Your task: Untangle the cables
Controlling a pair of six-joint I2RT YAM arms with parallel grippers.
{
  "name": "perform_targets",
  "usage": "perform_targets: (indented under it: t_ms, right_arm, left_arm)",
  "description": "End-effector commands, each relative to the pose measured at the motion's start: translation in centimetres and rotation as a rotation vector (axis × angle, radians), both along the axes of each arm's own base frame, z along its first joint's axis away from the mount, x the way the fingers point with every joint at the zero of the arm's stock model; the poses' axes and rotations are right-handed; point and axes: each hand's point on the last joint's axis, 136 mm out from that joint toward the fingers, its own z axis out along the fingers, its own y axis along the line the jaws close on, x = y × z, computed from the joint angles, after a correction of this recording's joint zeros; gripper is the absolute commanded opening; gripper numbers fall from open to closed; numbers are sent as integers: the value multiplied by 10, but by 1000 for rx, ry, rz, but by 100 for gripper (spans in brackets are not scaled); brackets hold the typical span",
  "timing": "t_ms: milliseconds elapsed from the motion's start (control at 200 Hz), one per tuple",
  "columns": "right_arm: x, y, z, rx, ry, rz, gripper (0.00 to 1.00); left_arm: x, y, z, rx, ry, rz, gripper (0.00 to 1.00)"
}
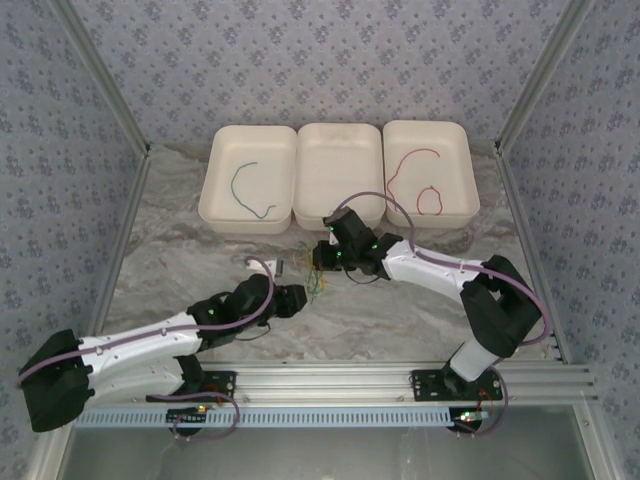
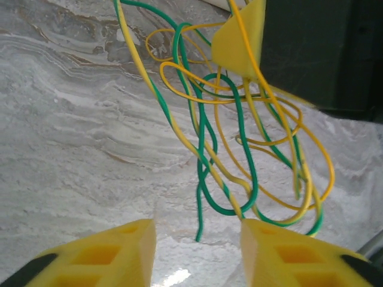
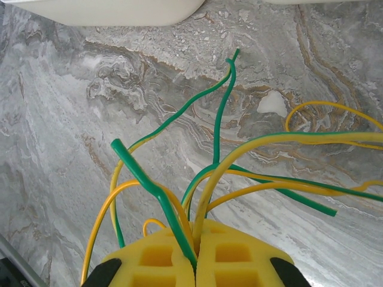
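**Mia:** What step is this?

**Ben:** I think it's the pulling-apart step. The right gripper (image 3: 196,242) has its jaws squeezed shut on a bunch of the cables (image 2: 239,137), green ones and yellow ones. They poke out past its jaws like a fan.

**Mia:** And the other one?

**Ben:** The left gripper (image 2: 197,230) has its jaws apart, with nothing between them. The tangle hangs just ahead of them, all loops mixed up. One loose green end dangles right in front of the gap.

**Mia:** So what comes next?

**Ben:** I'd guess the left jaws should go forward, close on just one strand, maybe that green end, and pull it gently away from the right jaws. Grabbing two at once could make the knot tighter.

**Mia:** Is any of it sorted?

**Ben:** Looks like it. A green cable (image 1: 240,185) lies in one white tray (image 1: 215,205) and a red cable (image 1: 415,160) in another, far beyond both jaws.

**Mia:** And the room?

**Ben:** A grey, marble-looking table (image 1: 180,250), smooth and a bit shiny. Walls (image 1: 300,60) with small blue flowers stand around it.
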Motion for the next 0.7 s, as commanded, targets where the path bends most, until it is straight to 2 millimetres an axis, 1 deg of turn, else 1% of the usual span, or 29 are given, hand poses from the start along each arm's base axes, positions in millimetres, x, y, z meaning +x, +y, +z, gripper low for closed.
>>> perform_targets:
  t_ms: [0, 110, 205, 365, 455, 510, 565, 640, 695]
  right_arm:
    - [-4, 1, 13, 60, -3, 10, 0]
    - [-7, 1, 13, 88, 7, 31, 0]
    - [-10, 0, 14, 108, 4, 33, 0]
    - [-11, 0, 15, 172, 19, 27, 0]
    - [-13, 2, 16, 201, 30, 33, 0]
    - [-15, 3, 16, 213, 36, 33, 0]
    - [-16, 1, 15, 222, 39, 29, 0]
    - [-16, -3, 15, 237, 40, 15, 0]
    - [-14, -8, 14, 256, 52, -4, 0]
  left_arm:
    - [2, -3, 5, -35, -4, 19, 55]
    - [2, -5, 4, -68, 6, 28, 54]
    - [2, -13, 6, -112, 31, 27, 54]
    - [5, -26, 1, -172, 102, 59, 53]
    - [9, -31, 0, -209, 124, 87, 58]
    - [12, -34, -3, -226, 135, 103, 59]
    - [15, -38, -1, -256, 137, 119, 58]
    - [18, -35, 0, -295, 139, 171, 60]
    - [18, -31, 5, -323, 123, 200, 60]
